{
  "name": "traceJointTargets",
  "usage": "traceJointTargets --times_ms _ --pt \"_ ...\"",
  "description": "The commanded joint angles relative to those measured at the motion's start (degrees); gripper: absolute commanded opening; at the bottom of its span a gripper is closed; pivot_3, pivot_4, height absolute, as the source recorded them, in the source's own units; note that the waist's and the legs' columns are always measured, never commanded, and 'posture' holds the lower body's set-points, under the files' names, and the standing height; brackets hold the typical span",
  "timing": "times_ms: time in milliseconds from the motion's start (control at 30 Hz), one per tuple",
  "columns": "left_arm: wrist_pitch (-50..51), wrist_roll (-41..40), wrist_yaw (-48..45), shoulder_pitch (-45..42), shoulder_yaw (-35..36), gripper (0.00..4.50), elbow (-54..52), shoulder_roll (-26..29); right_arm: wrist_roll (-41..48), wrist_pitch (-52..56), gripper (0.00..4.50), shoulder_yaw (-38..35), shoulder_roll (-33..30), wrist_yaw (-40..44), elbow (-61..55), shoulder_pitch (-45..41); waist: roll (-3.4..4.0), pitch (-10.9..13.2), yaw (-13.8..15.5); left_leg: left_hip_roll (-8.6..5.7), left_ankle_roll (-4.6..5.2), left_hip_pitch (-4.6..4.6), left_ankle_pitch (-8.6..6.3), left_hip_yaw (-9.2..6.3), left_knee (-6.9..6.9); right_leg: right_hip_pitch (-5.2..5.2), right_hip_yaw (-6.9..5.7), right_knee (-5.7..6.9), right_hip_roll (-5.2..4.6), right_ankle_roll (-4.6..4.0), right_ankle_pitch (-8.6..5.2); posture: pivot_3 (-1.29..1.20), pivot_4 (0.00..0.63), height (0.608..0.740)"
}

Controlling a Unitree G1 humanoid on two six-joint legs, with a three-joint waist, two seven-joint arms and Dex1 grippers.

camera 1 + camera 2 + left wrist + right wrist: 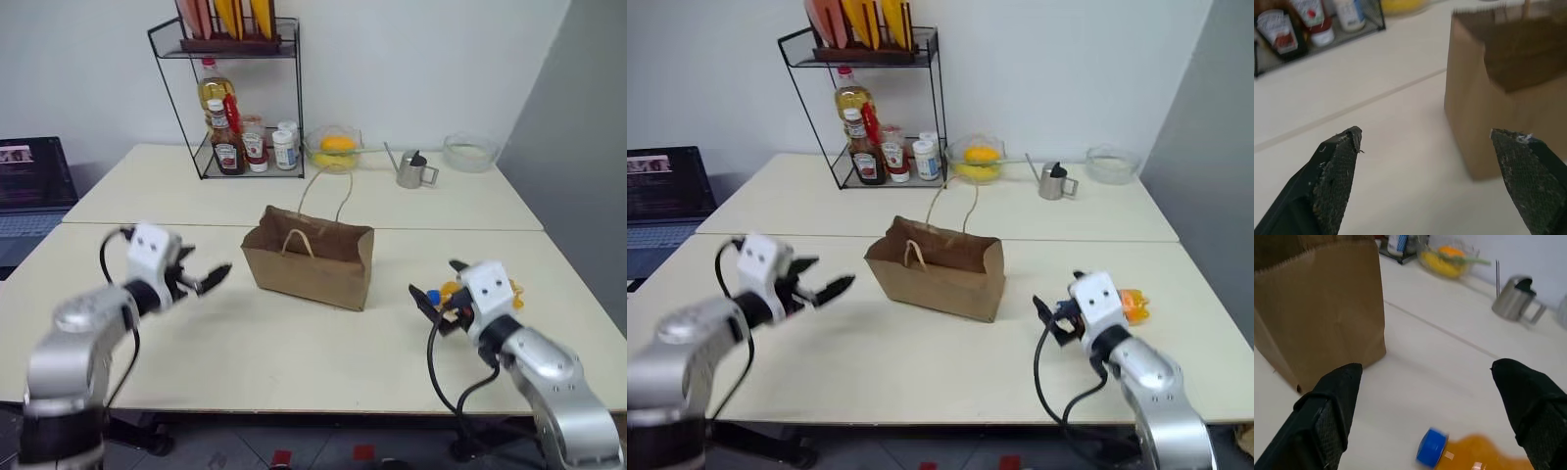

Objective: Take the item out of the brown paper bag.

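Cream table (294, 343): item (1469, 458) out, lying near right edge, apart from brown paper bag (312, 257) mid-table. Task looks done. Left gripper (1435, 161), right gripper (1432, 391) spread wide, grasping nothing.

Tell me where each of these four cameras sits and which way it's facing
Left eye: on the head, looking forward and down at the brown paper bag; both arms show.
Right eye: beside it, same scene.
Left wrist: on the left arm, along the open left gripper toward the bag.
Right wrist: on the right arm, along the open right gripper, over the item lying on the table.
Shared: the bag, in all four.
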Motion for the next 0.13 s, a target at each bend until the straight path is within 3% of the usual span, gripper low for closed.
traceJointTargets --times_ms 33,133 --pt "-1.0 3.1 9.1 12.4 -1.8 4.46 -11.2 -7.9 -0.4 1.3 4.5 -0.7 3.0 -4.1 -6.2 9.9 -0.04 -0.1 0.1 -0.02 0.0 0.05 -0.01 0.0 0.0 0.06 0.01 0.02 -0.05 -0.01 -0.01 0.0 0.15 0.74" --pt "-2.7 4.1 12.9 19.3 -4.0 4.46 -15.3 -13.5 2.6 4.2 4.5 -1.8 6.9 -6.1 -7.6 12.8 -0.19 -0.2 0.0 -0.01 0.01 0.11 -0.01 0.04 0.01 0.09 0.01 -0.01 0.0 0.01 -0.01 0.0 0.15 0.74"
